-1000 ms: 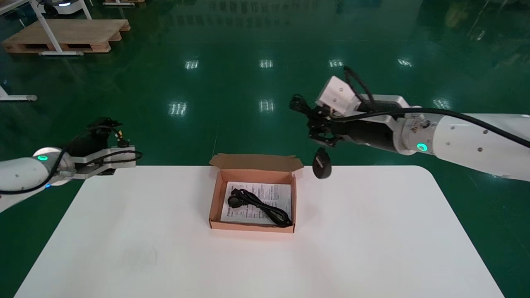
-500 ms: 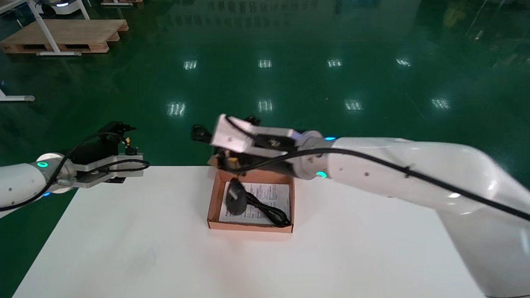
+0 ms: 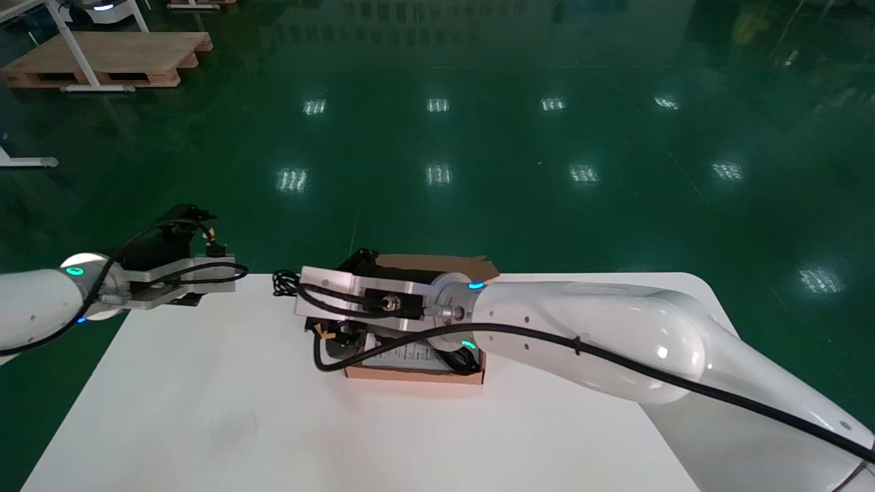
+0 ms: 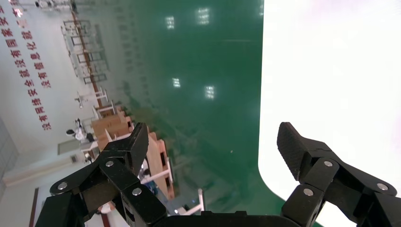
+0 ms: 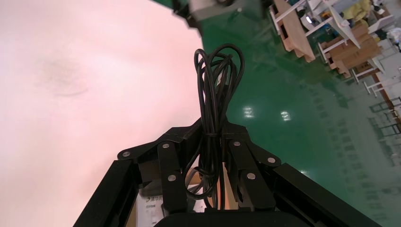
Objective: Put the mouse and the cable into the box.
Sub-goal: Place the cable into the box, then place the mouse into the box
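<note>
Plainly, the right arm is the one at work: it stretches across the white counter (image 3: pixel 205 410) and hangs well above the left end of the open cardboard box (image 3: pixel 417 374). The right end effector (image 5: pixel 213 137) is pinched narrow on a coiled bundle of mouse cord (image 5: pixel 217 90), one finger (image 5: pixel 182 142) pressed in on either side. The loops stick out past the fingertips towards the counter's left side. In the head view those same loops poke out beyond the silver wrist plate, just left of the box.

Under that wrist, at the box's left end, sits a dark rounded shape (image 3: pixel 335 345) that may be the mouse; from where I stand I cannot tell for sure. Inside the box lies a printed sheet (image 3: pixel 403 355), and a black cable (image 3: pixel 459 360) rests on it near the right front corner. The box flap (image 3: pixel 437 263) stands open along the far side.

Off at the counter's far left corner, the left end effector (image 4: pixel 213 142) hangs wide apart and holds nothing, well clear of the box. A wooden pallet (image 3: pixel 102 58) sits on the green floor behind.
</note>
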